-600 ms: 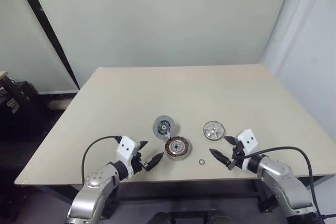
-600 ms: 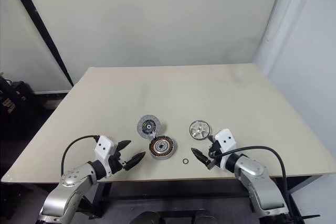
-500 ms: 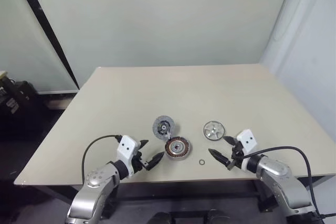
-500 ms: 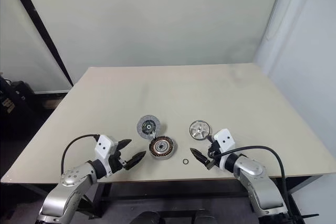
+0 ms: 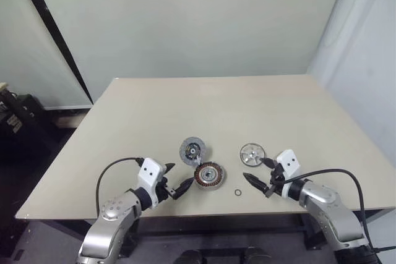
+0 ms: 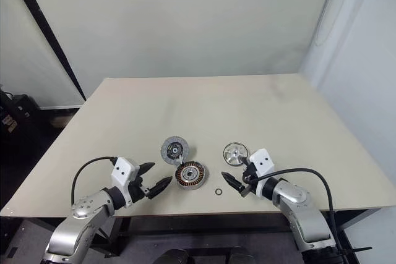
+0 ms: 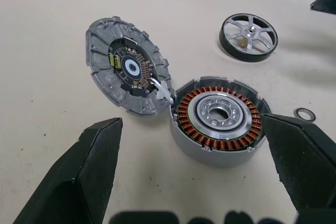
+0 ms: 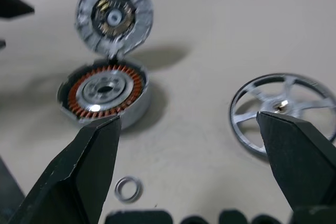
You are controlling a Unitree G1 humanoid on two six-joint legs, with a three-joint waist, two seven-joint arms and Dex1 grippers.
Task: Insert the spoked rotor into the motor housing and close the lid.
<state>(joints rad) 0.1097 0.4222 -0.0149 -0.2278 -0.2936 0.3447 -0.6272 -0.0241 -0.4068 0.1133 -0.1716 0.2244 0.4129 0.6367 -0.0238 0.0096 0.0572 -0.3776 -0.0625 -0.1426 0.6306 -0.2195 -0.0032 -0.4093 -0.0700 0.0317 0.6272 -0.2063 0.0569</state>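
Nothing is done yet. The shiny silver spoked rotor (image 5: pixel 252 153) lies right of the copper-ringed round motor housing (image 5: pixel 209 174). The dull grey round lid (image 5: pixel 192 149) stands open. The left gripper (image 5: pixel 176 182) and the right gripper (image 5: pixel 255 176) are spread, holding nothing.

Bare lab: plain table (image 5: pixel 185 109), blank walls (image 5: pixel 185 23)

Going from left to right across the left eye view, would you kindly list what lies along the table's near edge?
Left end effector → motor housing → small loose ring → right end effector.
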